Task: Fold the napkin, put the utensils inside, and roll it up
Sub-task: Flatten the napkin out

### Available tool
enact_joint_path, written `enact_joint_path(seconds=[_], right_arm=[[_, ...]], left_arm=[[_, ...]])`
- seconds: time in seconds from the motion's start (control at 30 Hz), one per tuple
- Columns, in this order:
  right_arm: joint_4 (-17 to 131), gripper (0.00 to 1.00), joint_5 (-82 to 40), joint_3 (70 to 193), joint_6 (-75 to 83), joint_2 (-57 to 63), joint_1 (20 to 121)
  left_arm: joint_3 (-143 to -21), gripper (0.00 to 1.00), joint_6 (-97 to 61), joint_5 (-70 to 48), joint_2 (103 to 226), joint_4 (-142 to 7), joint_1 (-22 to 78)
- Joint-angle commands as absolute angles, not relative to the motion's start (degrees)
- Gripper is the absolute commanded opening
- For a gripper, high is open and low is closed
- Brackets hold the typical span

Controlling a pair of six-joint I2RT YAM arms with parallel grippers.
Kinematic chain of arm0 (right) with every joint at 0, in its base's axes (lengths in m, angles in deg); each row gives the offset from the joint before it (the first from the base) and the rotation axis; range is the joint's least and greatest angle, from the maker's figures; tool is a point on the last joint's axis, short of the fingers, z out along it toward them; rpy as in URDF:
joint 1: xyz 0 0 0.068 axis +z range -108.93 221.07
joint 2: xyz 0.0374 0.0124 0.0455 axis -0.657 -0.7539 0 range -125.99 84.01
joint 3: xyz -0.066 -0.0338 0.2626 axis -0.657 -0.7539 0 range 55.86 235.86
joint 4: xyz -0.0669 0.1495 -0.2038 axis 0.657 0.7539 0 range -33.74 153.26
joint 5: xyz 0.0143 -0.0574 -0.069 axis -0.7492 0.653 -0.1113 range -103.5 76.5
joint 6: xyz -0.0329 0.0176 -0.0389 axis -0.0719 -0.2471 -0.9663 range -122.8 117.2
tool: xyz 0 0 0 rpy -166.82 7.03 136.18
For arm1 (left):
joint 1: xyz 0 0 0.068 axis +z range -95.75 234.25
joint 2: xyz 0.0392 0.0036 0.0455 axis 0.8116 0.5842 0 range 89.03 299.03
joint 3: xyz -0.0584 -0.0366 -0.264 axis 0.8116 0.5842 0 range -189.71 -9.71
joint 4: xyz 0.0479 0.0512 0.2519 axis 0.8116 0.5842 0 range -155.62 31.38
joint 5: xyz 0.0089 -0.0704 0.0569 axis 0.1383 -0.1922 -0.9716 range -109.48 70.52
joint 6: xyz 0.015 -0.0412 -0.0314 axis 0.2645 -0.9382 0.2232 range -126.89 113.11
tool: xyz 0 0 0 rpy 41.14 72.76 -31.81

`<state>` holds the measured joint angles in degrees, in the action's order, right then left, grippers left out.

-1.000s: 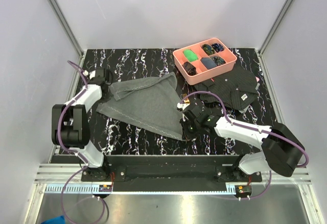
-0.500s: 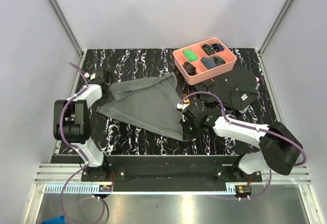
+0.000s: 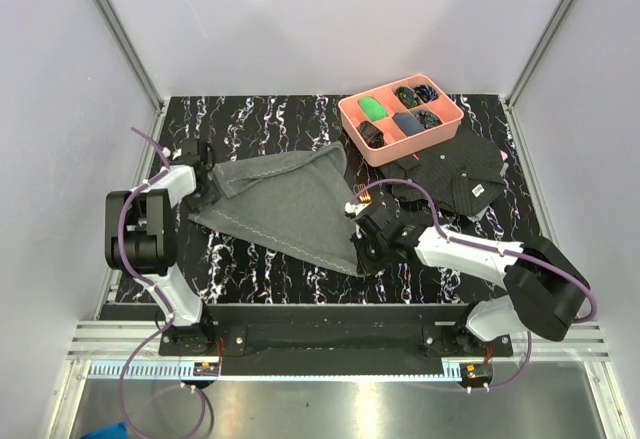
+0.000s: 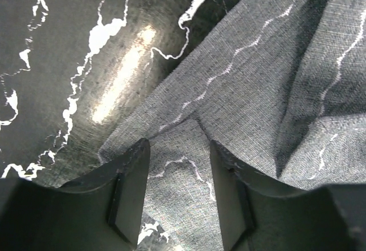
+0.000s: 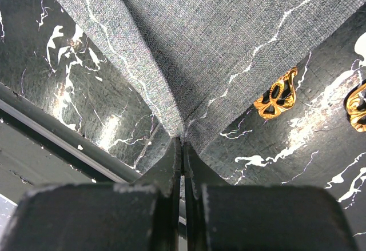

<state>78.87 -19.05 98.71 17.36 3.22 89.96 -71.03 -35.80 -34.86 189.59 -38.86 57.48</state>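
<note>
Napkin — corner (near one) in right tool

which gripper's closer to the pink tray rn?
Right. The right gripper, shut on the near corner of the napkin, sits on the near side of the pink tray. The left gripper, open at the napkin's left corner, is farther off across the cloth.

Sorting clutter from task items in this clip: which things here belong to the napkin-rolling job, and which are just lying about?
For the job:
- napkin
- gold utensils, partly seen beside the napkin

Lying about:
- pink tray of small items
- black cloth
</note>
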Motion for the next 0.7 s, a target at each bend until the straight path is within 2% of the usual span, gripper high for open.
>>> enact_joint_path(seconds=[0.0, 0.53, 0.67], right_arm=[[78.94, 0.00, -19.04, 101.12, 16.27, 3.06, 90.21], [78.85, 0.00, -18.69, 101.21, 16.45, 4.91, 90.21], [78.94, 0.00, -18.69, 101.83, 16.18, 5.79, 90.21]], left_arm=[[-70.45, 0.52, -35.02, -33.63, 188.96, -40.84, 57.59], [-73.70, 0.53, -34.32, -33.11, 191.42, -36.98, 57.24], [-74.31, 0.52, -34.23, -31.79, 195.55, -34.95, 56.72]])
